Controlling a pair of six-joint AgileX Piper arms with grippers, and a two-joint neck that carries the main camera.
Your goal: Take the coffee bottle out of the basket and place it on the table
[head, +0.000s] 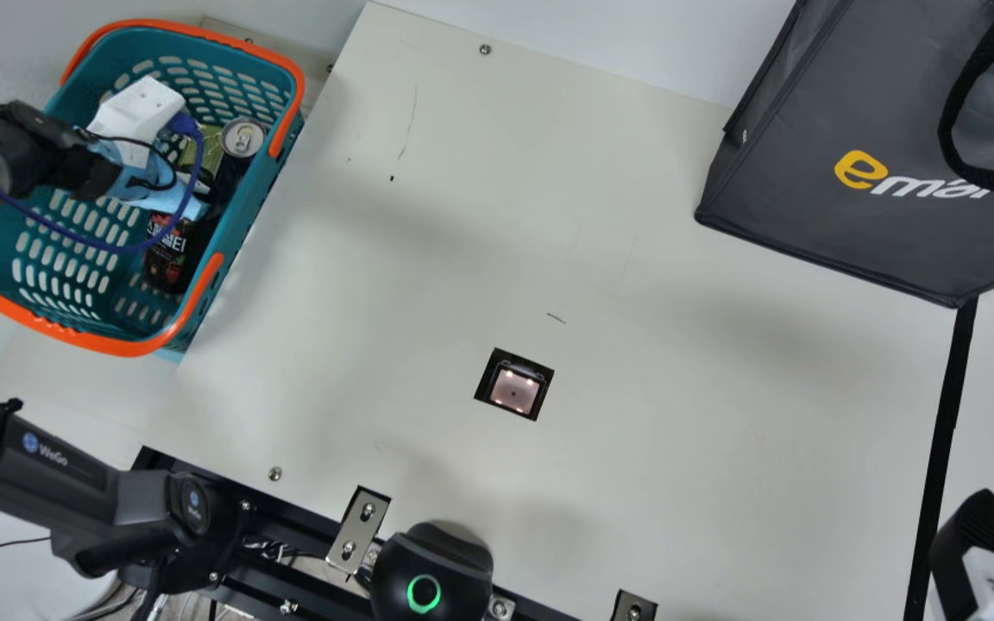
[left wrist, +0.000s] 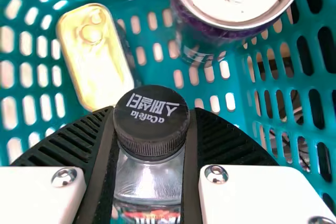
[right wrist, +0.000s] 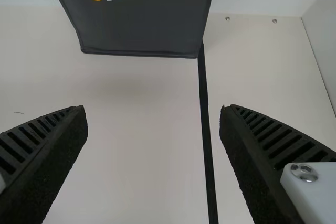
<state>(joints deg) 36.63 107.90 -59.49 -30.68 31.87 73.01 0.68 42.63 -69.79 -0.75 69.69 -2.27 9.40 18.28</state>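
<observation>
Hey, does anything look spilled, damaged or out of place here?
I see no spill. The only slight oddity is on the cream table: thin dark marks, perhaps scratches or pen strokes. In the basket, the coffee bottle has its black cap on.

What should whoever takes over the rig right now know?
Left gripper: shut on the coffee bottle, just below its black cap.
Right gripper: open and empty, above the table.
Bottle: inside the teal basket, with a can and a gold-topped item near it.
Done: grasp made.
Left to do: lift bottle clear of basket, place on table, release.
</observation>
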